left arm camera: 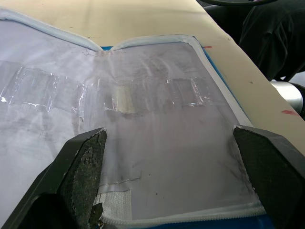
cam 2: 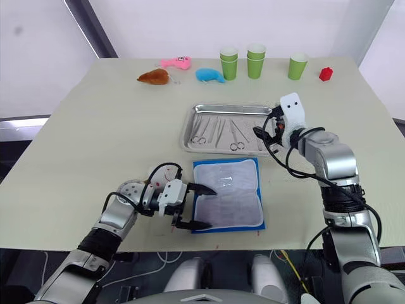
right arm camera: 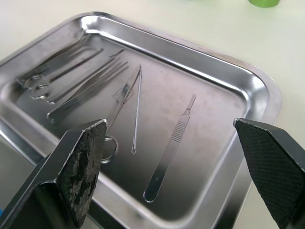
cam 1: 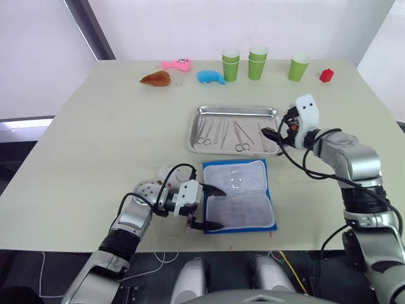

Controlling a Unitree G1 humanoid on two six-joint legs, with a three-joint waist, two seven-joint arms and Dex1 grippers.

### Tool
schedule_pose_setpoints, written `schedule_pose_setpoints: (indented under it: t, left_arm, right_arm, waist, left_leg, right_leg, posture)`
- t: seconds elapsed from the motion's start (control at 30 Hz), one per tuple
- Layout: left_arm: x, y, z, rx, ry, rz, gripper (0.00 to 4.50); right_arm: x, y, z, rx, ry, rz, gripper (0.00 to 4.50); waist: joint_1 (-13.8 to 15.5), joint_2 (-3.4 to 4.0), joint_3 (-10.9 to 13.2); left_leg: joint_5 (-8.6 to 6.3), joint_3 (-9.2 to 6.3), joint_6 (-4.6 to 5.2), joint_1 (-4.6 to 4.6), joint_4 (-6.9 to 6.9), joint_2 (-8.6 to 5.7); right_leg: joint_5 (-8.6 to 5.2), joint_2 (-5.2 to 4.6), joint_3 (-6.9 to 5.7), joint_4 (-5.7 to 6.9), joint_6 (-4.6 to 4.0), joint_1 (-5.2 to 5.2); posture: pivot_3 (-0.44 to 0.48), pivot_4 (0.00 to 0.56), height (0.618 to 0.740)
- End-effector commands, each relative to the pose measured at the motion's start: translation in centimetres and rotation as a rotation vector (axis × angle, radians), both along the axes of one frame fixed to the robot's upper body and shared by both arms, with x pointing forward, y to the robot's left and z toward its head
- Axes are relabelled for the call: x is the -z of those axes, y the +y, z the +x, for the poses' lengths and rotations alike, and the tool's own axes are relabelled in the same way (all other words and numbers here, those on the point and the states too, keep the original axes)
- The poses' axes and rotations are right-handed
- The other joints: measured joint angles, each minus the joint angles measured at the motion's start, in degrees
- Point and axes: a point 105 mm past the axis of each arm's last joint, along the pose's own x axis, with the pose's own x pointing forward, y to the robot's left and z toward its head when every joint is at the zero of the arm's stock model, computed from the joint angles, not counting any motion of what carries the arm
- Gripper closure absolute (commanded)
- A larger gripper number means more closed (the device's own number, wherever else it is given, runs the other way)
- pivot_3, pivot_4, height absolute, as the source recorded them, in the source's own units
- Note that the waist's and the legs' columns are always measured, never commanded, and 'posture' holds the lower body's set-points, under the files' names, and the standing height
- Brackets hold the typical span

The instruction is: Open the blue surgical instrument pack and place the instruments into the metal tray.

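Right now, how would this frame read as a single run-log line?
pack: open, pockets look empty | instruments: in tray | left claw: open at pack edge | right claw: open over tray

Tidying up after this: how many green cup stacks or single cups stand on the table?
3, all along the far edge: a two-cup stack nearest the blue toy, a second stack beside it, and a single cup near the red block.

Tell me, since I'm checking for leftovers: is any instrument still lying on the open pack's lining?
No: the blue surgical instrument pack lies open with bare pale lining and empty clear straps, and the instruments lie in the metal tray.
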Motion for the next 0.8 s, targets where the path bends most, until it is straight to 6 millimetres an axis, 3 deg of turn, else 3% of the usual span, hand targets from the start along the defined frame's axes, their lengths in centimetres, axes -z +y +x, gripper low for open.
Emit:
schedule_pose_setpoints:
  t: [0.03, 0.17, 0.47, 0.6, 0.73, 0.8]
  left_arm:
    - [2.0, 1.6, -1.4, 0.022, 0.072, 0.130, 0.00]
    - [-0.2, 1.3, -1.0, 0.013, 0.039, 0.084, 0.00]
    - [-5.8, 0.8, -0.5, -0.020, 0.002, -0.047, 0.00]
    - [-8.8, 0.5, -0.2, -0.058, -0.018, -0.143, 0.00]
    - [-10.8, 1.2, 0.2, -0.133, -0.021, -0.209, 0.00]
    - [-11.2, 2.6, 0.6, -0.227, 0.004, -0.232, 0.00]
  right_arm:
    - [-1.3, -0.7, -1.2, -0.057, -0.092, 0.005, 0.05]
    - [-0.7, -0.8, -3.1, -0.140, -0.116, 0.026, 0.05]
    - [0.4, -1.5, -7.2, -0.278, -0.175, 0.104, 0.05]
    - [0.3, -1.6, -8.2, -0.325, -0.220, 0.130, 0.05]
    - [0.2, -2.1, -8.9, -0.329, -0.257, 0.162, 0.05]
    - [0.4, -2.9, -9.5, -0.326, -0.272, 0.170, 0.05]
  waist:
    - [0.0, -0.17, 0.2]
    - [-0.1, -0.21, 0.3]
    - [0.3, -0.62, 1.8]
    - [0.3, -0.69, 2.0]
    - [0.3, -0.74, 2.0]
    - [0.3, -0.74, 2.0]
  left_leg:
    - [0.00, 0.00, 0.00, -0.07, -0.01, 0.01]
    - [0.01, 0.03, 0.00, -0.85, 0.05, 0.02]
    - [0.01, -0.04, -0.01, -1.13, 0.34, 0.02]
    - [0.01, -0.09, -0.01, -1.27, 0.54, 0.04]
    - [0.01, -0.13, -0.02, -1.26, 0.56, 0.00]
    - [0.01, -0.13, -0.02, -1.25, 0.56, -0.02]
  right_leg:
    - [0.00, 0.01, 0.00, 0.02, -0.01, -0.09]
    - [0.02, 0.07, 0.04, 0.18, 0.00, -0.92]
    - [0.00, 0.03, -0.05, 0.27, 0.01, -1.03]
    - [0.05, -0.06, -0.09, 0.35, 0.10, -1.07]
    - [0.06, -0.04, -0.12, 0.40, 0.11, -1.07]
    - [0.06, -0.02, -0.12, 0.41, 0.11, -1.07]
  posture:
    - [0.000, 0.150, 0.739]
    - [0.000, 0.150, 0.739]
    - [0.000, 0.150, 0.739]
    - [0.000, 0.150, 0.739]
    - [0.000, 0.150, 0.739]
    - [0.000, 0.150, 0.739]
